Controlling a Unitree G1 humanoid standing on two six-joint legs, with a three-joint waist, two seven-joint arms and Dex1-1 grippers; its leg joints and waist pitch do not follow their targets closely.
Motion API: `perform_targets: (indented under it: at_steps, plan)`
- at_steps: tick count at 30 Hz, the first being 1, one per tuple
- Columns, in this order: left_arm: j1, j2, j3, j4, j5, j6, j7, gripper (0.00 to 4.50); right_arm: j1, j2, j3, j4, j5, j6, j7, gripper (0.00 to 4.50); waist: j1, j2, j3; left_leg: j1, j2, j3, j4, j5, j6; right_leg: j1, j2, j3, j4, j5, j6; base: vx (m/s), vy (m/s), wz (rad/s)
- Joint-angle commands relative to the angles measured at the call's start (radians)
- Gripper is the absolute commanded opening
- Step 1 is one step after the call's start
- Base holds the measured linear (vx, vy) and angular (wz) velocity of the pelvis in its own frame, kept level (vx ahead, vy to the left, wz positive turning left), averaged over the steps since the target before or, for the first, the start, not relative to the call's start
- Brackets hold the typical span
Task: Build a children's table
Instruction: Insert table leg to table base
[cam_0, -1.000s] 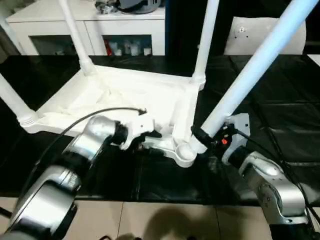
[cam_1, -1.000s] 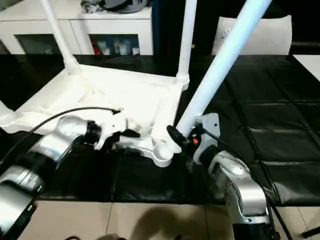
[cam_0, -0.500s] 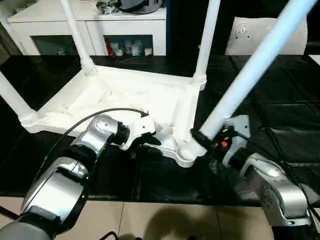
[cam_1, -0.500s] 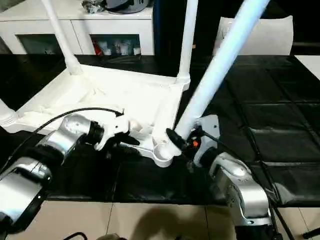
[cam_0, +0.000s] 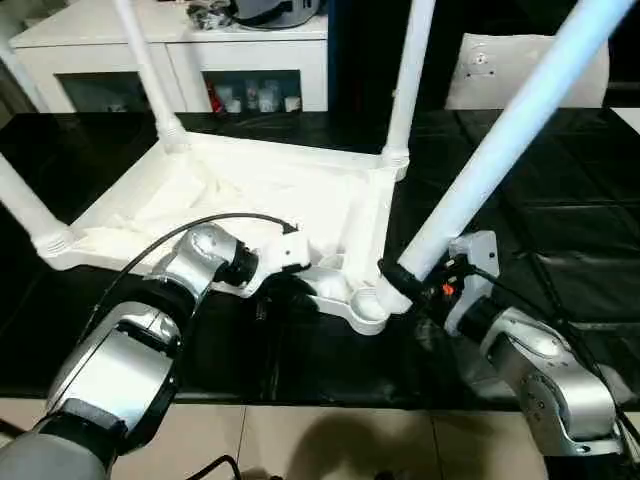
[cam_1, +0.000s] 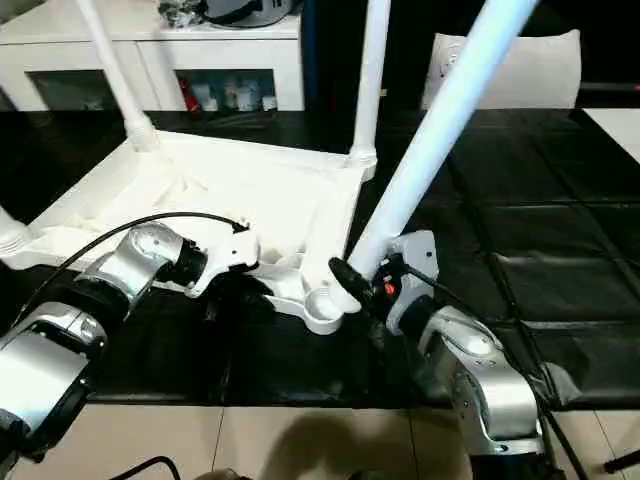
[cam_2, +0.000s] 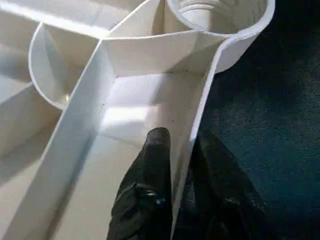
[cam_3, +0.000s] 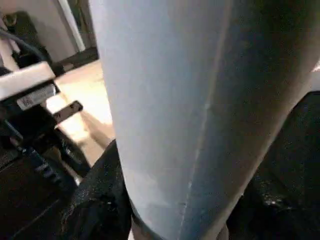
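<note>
The white plastic rectangular tabletop (cam_0: 270, 195) lies upside down, ribbed underside up, on the big black-covered work table (cam_0: 560, 230), near that table's front edge. 3 long white tapered tubular legs stand in its corner sockets: one at the far left corner (cam_0: 145, 70), one at the far right corner (cam_0: 408, 80), and one at the near left corner (cam_0: 25, 205).

The 4th white tubular leg (cam_0: 500, 150) leans steeply up and to the right from the near right corner, its foot at the round socket (cam_0: 368, 305) there. The right gripper (cam_0: 400, 280) holds this leg just above its lower end, its black fingers (cam_3: 100, 200) closed around the tube on both sides.

The left gripper (cam_2: 182, 150) sits at the tabletop's near edge, just left of that same socket. Its fingers stand narrow and straddle the thin white rim wall (cam_2: 200, 115): 1 black finger (cam_2: 152, 165) lies inside the tabletop against the wall, the other outside over the black cover, pinching the rim.

A white glass-door cabinet (cam_0: 190, 50) stands beyond the work table's far edge.
</note>
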Motion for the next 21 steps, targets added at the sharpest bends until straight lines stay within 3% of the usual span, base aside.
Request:
perform_targets:
  at_steps: [1, 3, 7, 10, 11, 12, 13, 14, 17, 18, 21]
  plan:
    - [0.037, 0.040, 0.043, 0.020, -0.009, 0.092, 0.080, 0.39, -0.026, 0.008, -0.014, 0.008, 0.002, -0.019, -0.008, 1.91, 0.011, -0.006, -0.065, 0.006, 0.057, -0.036, -0.082, -0.228, 0.043, 0.065, -0.094, 0.063, -0.093, -0.413, -0.089, 0.000, 0.000, 0.00]
    - [0.075, 0.042, 0.082, -0.012, -0.026, 0.134, 0.173, 0.38, -0.032, 0.013, -0.006, 0.008, -0.002, -0.025, -0.007, 1.91, 0.001, -0.004, -0.062, 0.005, 0.058, -0.037, -0.081, -0.245, 0.040, 0.066, -0.096, 0.058, -0.095, -0.444, -0.090, 0.000, 0.000, 0.00]
    - [0.130, 0.038, 0.142, -0.079, -0.055, 0.206, 0.285, 0.32, -0.038, 0.045, -0.010, 0.021, -0.031, -0.071, -0.056, 1.91, -0.021, -0.006, -0.055, 0.008, 0.045, -0.035, -0.076, -0.276, 0.042, 0.060, -0.089, 0.045, -0.118, -0.551, -0.041, 0.000, 0.000, 0.00]
    - [0.219, 0.041, 0.175, -0.223, -0.050, 0.293, 0.358, 0.30, -0.043, 0.056, -0.005, 0.030, -0.039, -0.035, -0.096, 1.91, -0.044, -0.002, -0.053, 0.016, 0.048, -0.039, -0.077, -0.319, 0.035, 0.055, -0.086, 0.039, -0.122, -0.580, -0.033, 0.000, 0.000, 0.00]
    - [0.286, 0.036, 0.195, -0.343, -0.051, 0.337, 0.385, 0.28, -0.049, 0.066, -0.007, 0.041, -0.042, -0.008, -0.125, 1.91, -0.052, -0.002, -0.055, 0.020, 0.050, -0.041, -0.079, -0.329, 0.032, 0.056, -0.086, 0.040, -0.121, -0.578, -0.033, 0.000, 0.000, 0.00]
    - [0.330, 0.033, 0.203, -0.422, -0.053, 0.356, 0.396, 0.27, -0.052, 0.072, -0.008, 0.047, -0.040, 0.009, -0.139, 1.91, -0.061, -0.005, -0.058, 0.014, 0.058, -0.047, -0.084, -0.328, 0.027, 0.064, -0.092, 0.044, -0.112, -0.558, -0.041, 0.000, 0.000, 0.00]
    - [0.345, 0.031, 0.205, -0.450, -0.055, 0.360, 0.399, 0.23, -0.052, 0.074, -0.009, 0.049, -0.038, 0.016, -0.143, 1.91, -0.064, -0.001, -0.053, 0.013, 0.053, -0.044, -0.084, -0.331, 0.036, 0.056, -0.087, 0.042, -0.118, -0.572, -0.037, 0.000, 0.000, 0.00]
    - [0.348, 0.031, 0.206, -0.457, -0.055, 0.361, 0.400, 0.18, -0.053, 0.074, -0.009, 0.049, -0.038, 0.018, -0.143, 1.91, -0.065, 0.001, -0.056, 0.022, 0.047, -0.038, -0.076, -0.333, 0.039, 0.050, -0.087, 0.042, -0.124, -0.588, -0.032, 0.000, 0.000, 0.00]
    - [0.426, 0.035, 0.171, -0.608, -0.063, 0.292, 0.354, 0.06, -0.060, 0.078, -0.003, 0.069, -0.046, 0.010, -0.137, 1.91, -0.062, -0.012, -0.056, 0.013, 0.051, -0.041, -0.082, -0.320, 0.047, 0.053, -0.087, 0.045, -0.121, -0.583, -0.015, 0.000, 0.000, 0.00]
    - [0.433, 0.036, 0.167, -0.623, -0.066, 0.291, 0.350, 0.02, -0.061, 0.077, -0.001, 0.071, -0.047, 0.006, -0.135, 1.91, -0.059, -0.005, -0.057, 0.016, 0.052, -0.040, -0.084, -0.312, 0.047, 0.052, -0.087, 0.048, -0.119, -0.570, -0.017, 0.000, 0.000, 0.00]
    - [0.460, 0.051, 0.142, -0.685, -0.070, 0.247, 0.301, 0.00, -0.069, 0.071, 0.013, 0.079, -0.051, 0.005, -0.123, 1.91, -0.053, -0.006, -0.058, 0.013, 0.052, -0.039, -0.088, -0.291, 0.053, 0.053, -0.086, 0.053, -0.114, -0.533, -0.023, 0.000, 0.000, 0.00]
